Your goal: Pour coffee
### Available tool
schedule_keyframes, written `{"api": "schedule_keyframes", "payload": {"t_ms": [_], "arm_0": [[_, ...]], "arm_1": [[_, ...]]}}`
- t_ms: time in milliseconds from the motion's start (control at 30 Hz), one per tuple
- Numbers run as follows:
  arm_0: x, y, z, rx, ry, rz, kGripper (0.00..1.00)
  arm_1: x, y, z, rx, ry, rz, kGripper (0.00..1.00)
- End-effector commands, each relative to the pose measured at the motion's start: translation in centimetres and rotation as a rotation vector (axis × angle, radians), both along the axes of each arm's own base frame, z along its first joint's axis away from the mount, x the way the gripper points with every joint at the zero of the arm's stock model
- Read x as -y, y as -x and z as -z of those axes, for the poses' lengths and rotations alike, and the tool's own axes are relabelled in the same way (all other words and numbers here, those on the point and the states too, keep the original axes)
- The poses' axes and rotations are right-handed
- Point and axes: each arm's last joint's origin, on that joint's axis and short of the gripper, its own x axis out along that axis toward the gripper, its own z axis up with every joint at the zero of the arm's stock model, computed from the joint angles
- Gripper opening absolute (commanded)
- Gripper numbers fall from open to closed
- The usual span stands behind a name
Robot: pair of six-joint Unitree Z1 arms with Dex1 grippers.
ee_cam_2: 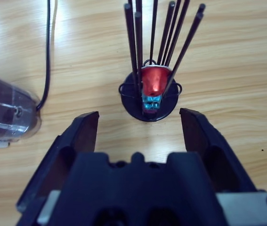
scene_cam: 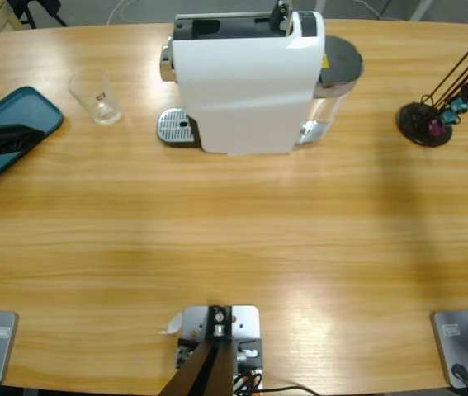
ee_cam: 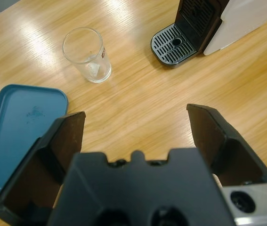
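Note:
A white coffee machine point(scene_cam: 246, 82) stands at the table's far middle, its round metal drip tray point(scene_cam: 176, 128) on its left side. An empty clear glass point(scene_cam: 96, 99) stands upright to the left of the drip tray. In the left wrist view the glass point(ee_cam: 87, 54) and drip tray point(ee_cam: 173, 44) lie ahead of my left gripper point(ee_cam: 135, 127), which is open and holds nothing. My left gripper point(scene_cam: 11, 136) hovers over a blue tray point(scene_cam: 27, 107). My right gripper point(ee_cam_2: 139, 129) is open just short of a black capsule stand point(ee_cam_2: 149, 110) holding a red capsule point(ee_cam_2: 153, 80) above a blue capsule point(ee_cam_2: 150, 102).
The capsule stand point(scene_cam: 425, 124), with thin black rods, sits at the far right of the table. The machine's clear water tank point(ee_cam_2: 6, 117) and a black cable point(ee_cam_2: 47, 56) lie left of it in the right wrist view. The blue tray point(ee_cam: 20, 127) is beside my left gripper.

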Motion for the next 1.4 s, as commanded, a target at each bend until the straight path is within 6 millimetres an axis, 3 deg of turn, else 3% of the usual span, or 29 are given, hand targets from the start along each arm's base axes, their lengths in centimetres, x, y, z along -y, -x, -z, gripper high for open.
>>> {"api": "schedule_keyframes", "payload": {"t_ms": [33,933,1033,1133,1167,1200,1233,1367,1400], "arm_0": [[-0.4,0.4,0.9,-0.008,-0.009,-0.012,0.931],[-0.4,0.4,1.0,-0.004,-0.006,-0.012,0.931],[-0.4,0.4,1.0,-0.004,-0.007,-0.012,0.931],[-0.4,0.4,1.0,-0.004,-0.006,-0.012,0.931],[-0.4,0.4,1.0,-0.003,-0.007,-0.012,0.931],[-0.4,0.4,1.0,-0.002,-0.006,-0.012,0.931],[-0.4,0.4,1.0,-0.002,-0.006,-0.013,0.931],[-0.4,0.4,1.0,-0.002,-0.006,-0.012,0.931],[-0.4,0.4,1.0,-0.002,-0.006,-0.013,0.931]], "arm_1": [[0.4,-1.0,1.9,-0.050,0.015,0.021,0.669],[1.3,-2.4,3.3,-0.048,0.012,0.078,0.668],[1.4,-2.6,3.5,-0.053,0.009,0.087,0.595],[1.4,-2.7,3.5,-0.053,0.008,0.087,0.586],[1.4,-2.7,3.5,-0.053,0.009,0.088,0.545],[1.4,-2.8,3.6,-0.055,0.009,0.088,0.433],[1.4,-2.8,3.7,-0.057,0.009,0.090,0.410],[1.4,-2.8,3.8,-0.058,0.008,0.090,0.023],[1.4,-2.7,3.8,-0.057,0.008,0.090,0.000]]}}
